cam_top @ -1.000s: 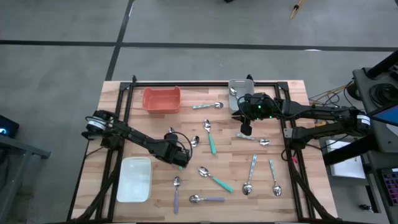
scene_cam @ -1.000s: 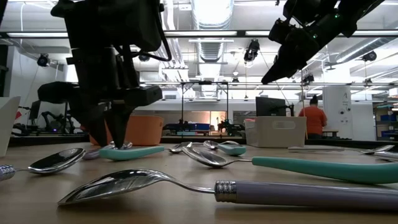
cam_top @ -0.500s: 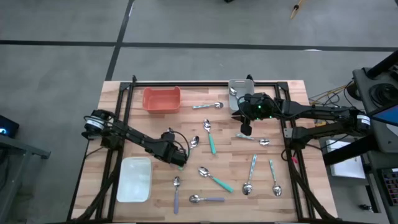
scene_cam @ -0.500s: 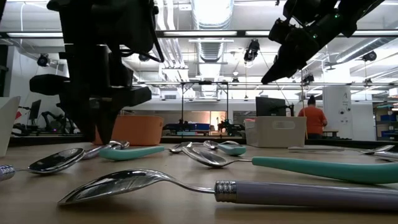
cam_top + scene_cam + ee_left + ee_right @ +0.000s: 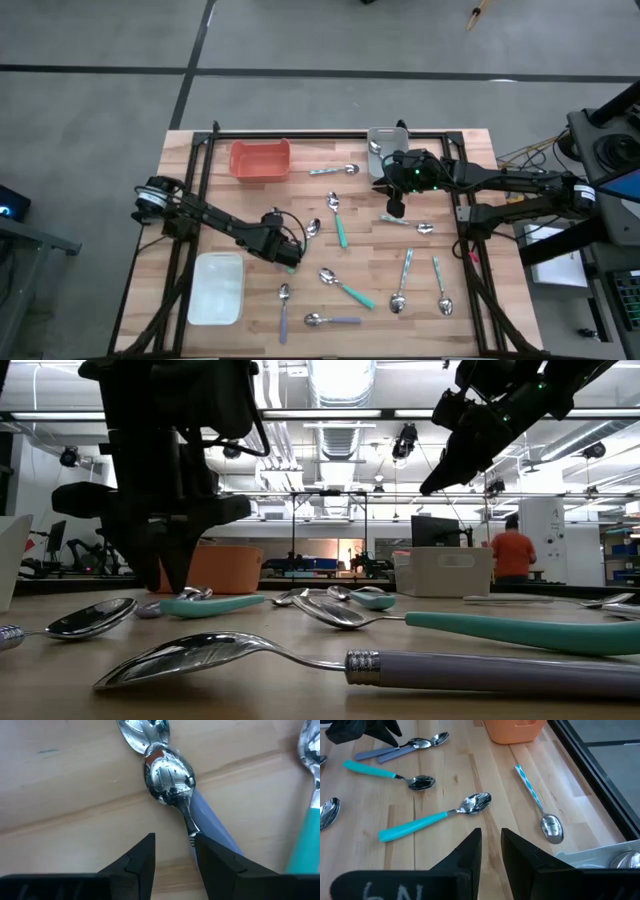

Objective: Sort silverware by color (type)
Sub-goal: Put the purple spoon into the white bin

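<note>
**Currently: left claw over lavender spoon**

Left gripper (image 5: 172,857), narrowly parted, empty, hovers at table centre-left over the lavender-handled metal spoon (image 5: 172,782), seven o'clock of the teal-handled spoon (image 5: 340,225). Likely light, stiff, slippery; grip the handle. Right gripper (image 5: 396,210), narrowly parted, waits at one o'clock.

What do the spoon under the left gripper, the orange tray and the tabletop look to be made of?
Spoon: polished metal bowl, mirror reflections; lavender handle looks like matte plastic or enamel. Orange tray: probably moulded plastic, uniform colour, rounded edges. Tabletop: light wood planks, visible grain and seams. Left gripper sits open.
</note>
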